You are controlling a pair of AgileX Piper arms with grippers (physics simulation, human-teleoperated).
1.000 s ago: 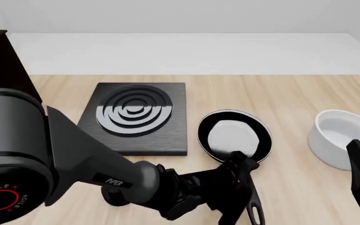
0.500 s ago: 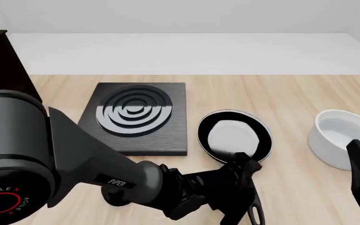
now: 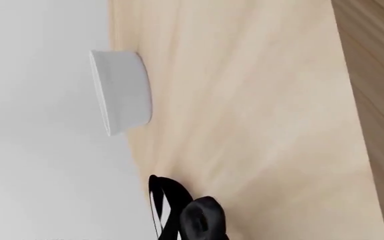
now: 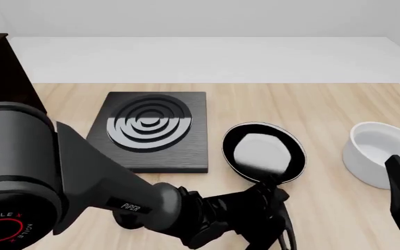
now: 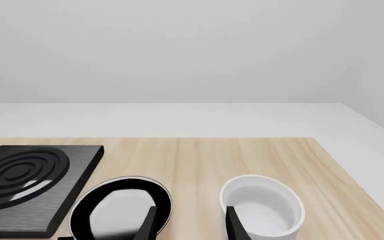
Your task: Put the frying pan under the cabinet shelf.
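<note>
Round shallow black frying pan [image 4: 264, 152] with glossy grey inside sits on the light wooden counter [image 4: 311, 109], just right of the square black hotplate with concentric rings [image 4: 152, 129] and well left of the white round bowl [image 4: 378, 152]. Its thin black handle runs toward the near edge, where the left gripper [image 4: 273, 219] is down over it; the fingers look closed on the handle, but dark on dark, cannot tell for sure. Left wrist view shows the bowl [image 3: 120, 92], a bit of black handle loop [image 3: 160, 202] and part of the pan. Dark brown wooden cabinet [image 4: 2, 73] at far left edge, well apart from the pan. Right gripper [image 5: 190, 223] hovers at near right, fingers [image 5: 234, 225] spread apart, holding nothing, bowl [image 5: 262, 204] and pan [image 5: 118, 207] ahead of it.
</note>
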